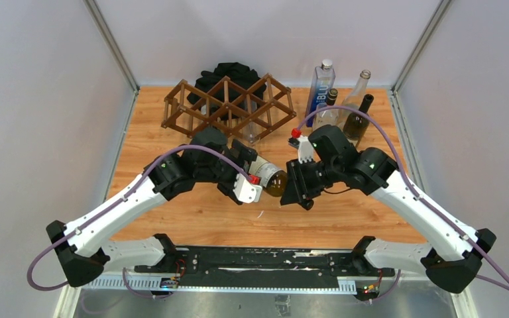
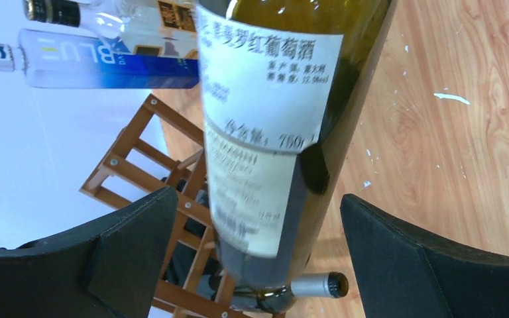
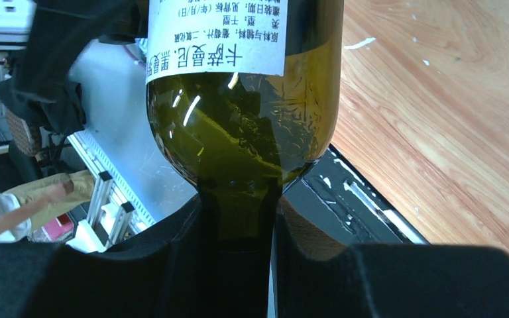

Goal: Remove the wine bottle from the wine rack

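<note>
Right in front of the wine rack [image 1: 228, 106] we find the wine bottle [image 1: 272, 177], slanted high over the table [image 1: 192, 218]. Its wide end is in the air, clear of the rack's slats. The right gripper [image 3: 238, 212] is pinched tight on the bottle's narrow dark end. The left gripper [image 2: 257, 202] straddles the labelled body with its fingers [image 2: 132, 245] spread wide, a gap on each side. A silver-capped neck [image 2: 318, 285] shows beside the bottle at the rack. Behind the rack lies a black cloth heap [image 1: 232, 71]. Just behind the right arm stand a blue bottle [image 1: 319, 89], a clear bottle [image 1: 356, 89] and a dark bottle [image 1: 358, 120], close together.
</note>
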Controlling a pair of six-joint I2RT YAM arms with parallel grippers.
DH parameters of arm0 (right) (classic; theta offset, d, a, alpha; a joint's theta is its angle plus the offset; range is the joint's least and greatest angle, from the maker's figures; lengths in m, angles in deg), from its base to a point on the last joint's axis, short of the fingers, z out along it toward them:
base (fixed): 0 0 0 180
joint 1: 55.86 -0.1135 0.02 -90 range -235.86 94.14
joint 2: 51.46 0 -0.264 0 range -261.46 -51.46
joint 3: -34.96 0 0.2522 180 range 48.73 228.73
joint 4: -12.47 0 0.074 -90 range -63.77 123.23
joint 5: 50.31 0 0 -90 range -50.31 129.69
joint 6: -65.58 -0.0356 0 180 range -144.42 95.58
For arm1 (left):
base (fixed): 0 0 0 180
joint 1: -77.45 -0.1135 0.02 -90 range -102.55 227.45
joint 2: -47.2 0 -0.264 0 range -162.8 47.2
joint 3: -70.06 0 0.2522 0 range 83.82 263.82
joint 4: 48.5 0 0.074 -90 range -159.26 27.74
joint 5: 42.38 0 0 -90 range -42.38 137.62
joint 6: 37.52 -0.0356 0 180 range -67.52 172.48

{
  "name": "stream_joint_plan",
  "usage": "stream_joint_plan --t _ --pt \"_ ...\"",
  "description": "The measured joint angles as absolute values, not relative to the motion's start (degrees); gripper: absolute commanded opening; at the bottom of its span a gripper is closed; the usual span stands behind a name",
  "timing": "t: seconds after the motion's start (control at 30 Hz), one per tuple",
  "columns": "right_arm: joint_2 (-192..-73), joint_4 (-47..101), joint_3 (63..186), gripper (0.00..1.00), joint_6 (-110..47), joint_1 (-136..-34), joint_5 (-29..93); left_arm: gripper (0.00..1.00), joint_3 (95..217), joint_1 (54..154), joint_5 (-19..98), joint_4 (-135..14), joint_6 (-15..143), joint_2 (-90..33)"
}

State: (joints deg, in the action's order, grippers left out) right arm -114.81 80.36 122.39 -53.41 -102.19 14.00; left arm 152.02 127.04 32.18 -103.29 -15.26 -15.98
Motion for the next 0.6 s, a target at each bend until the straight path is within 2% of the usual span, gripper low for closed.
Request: stream_joint_plan --t 0.27,0.33,0.43,0.5,0.53,0.57,0.6 --pt "-116.67 76.88 124.45 0.00 -54.62 -104.92 10.89 1.00 148.90 129.35 35.39 -100.08 -14.61 -17.16" --pt "-117.68 76.03 125.04 0.00 -55.10 -105.38 10.46 0.94 148.74 129.42 36.53 -99.36 -14.23 -17.75" --pt "-118.49 74.54 125.32 0.00 -55.40 -105.51 10.22 0.70 148.04 129.40 38.04 -98.55 -13.77 -17.64" --pt "-118.51 74.19 125.32 0.01 -55.60 -105.51 10.28 0.45 147.24 129.44 38.80 -98.18 -14.54 -17.31" --pt "-118.51 74.32 125.30 0.07 -55.62 -105.51 10.28 0.30 146.82 129.46 38.93 -97.85 -14.23 -17.09" --pt "-118.51 74.35 125.28 0.21 -55.64 -105.55 10.35 0.13 146.36 129.46 39.11 -97.39 -14.17 -16.79" --pt "-118.51 74.37 125.28 0.37 -55.58 -105.69 10.41 0.02 145.90 129.53 39.17 -96.87 -13.99 -16.42"
